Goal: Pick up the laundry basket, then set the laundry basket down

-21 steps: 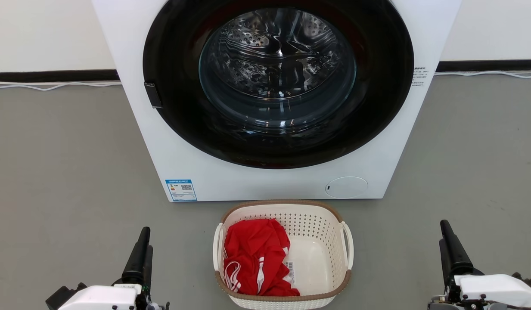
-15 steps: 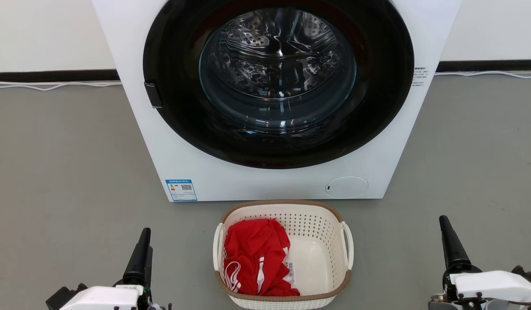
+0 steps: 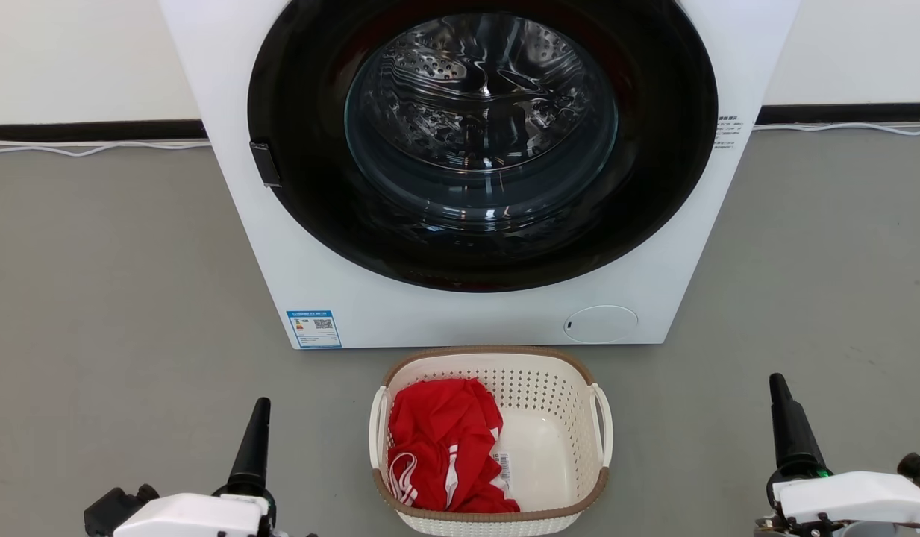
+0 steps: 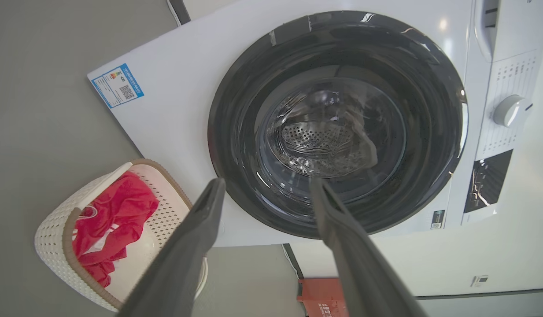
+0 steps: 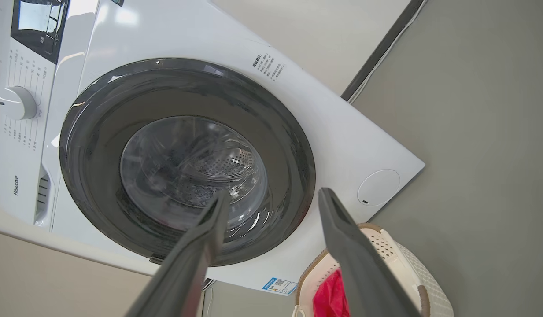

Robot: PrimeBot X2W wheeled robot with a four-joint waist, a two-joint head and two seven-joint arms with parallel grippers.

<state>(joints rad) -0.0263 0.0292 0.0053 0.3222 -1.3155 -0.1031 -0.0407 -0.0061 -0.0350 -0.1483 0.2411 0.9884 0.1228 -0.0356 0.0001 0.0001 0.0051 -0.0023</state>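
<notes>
Beyond the fingers (image 3: 252,447), a white washing machine (image 3: 482,149) stands on grey floor (image 3: 116,261). Behind it a pale wall (image 3: 79,60) meets dark skirting (image 3: 94,131), a white cable (image 3: 94,149) alongside.

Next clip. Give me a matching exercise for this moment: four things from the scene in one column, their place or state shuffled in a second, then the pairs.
1. cream-white perforated plastic laundry basket
2. red cloth garment
3. white front-loading washing machine
4. left pincer

A. open, holding nothing
B. on the grey floor, before the machine
C. inside the basket, on its left side
D. standing behind the basket

Pairs: 1-B, 2-C, 3-D, 4-A
</notes>
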